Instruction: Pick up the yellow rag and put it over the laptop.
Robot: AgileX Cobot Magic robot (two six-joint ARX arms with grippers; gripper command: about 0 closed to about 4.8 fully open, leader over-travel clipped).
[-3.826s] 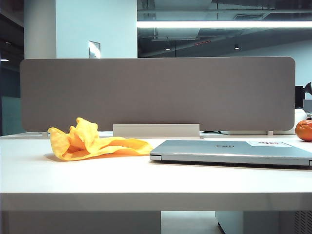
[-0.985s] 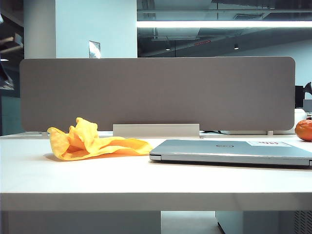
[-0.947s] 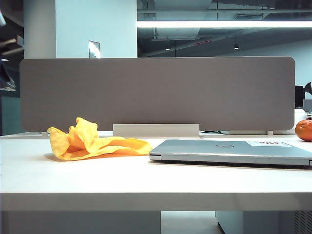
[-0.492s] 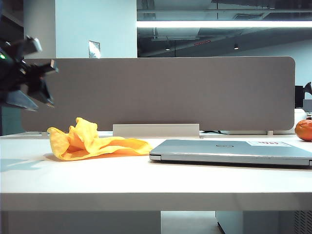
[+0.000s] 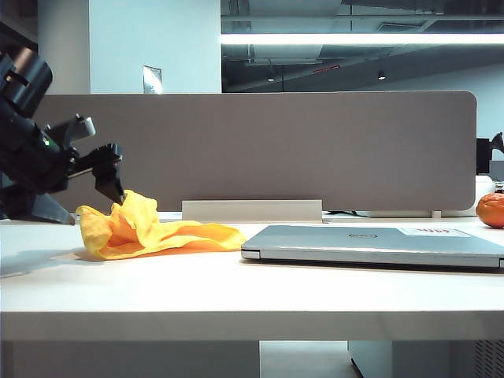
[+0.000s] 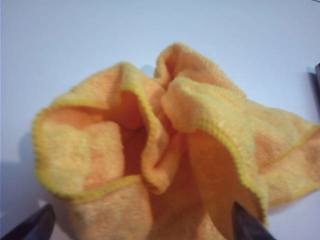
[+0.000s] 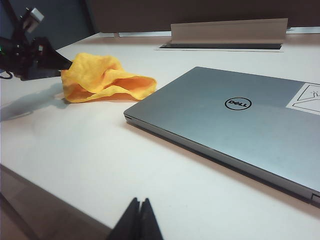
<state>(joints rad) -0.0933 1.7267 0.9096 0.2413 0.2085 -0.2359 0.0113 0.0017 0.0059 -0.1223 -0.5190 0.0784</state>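
The yellow rag lies crumpled on the white table, left of the closed silver-grey laptop. My left gripper hangs just above the rag's left, raised end, open. In the left wrist view its two dark fingertips stand wide apart on either side of the rag, not closed on it. From the right wrist view the rag and the laptop lie ahead, and my right gripper is shut and empty, low at the table's near edge. It is out of the exterior view.
A grey partition runs along the back of the table, with a low white cable cover at its foot. A round orange fruit sits at the far right behind the laptop.
The left arm came in from the left edge and sank to the rag, and its jaws opened. Rag and laptop have not moved.
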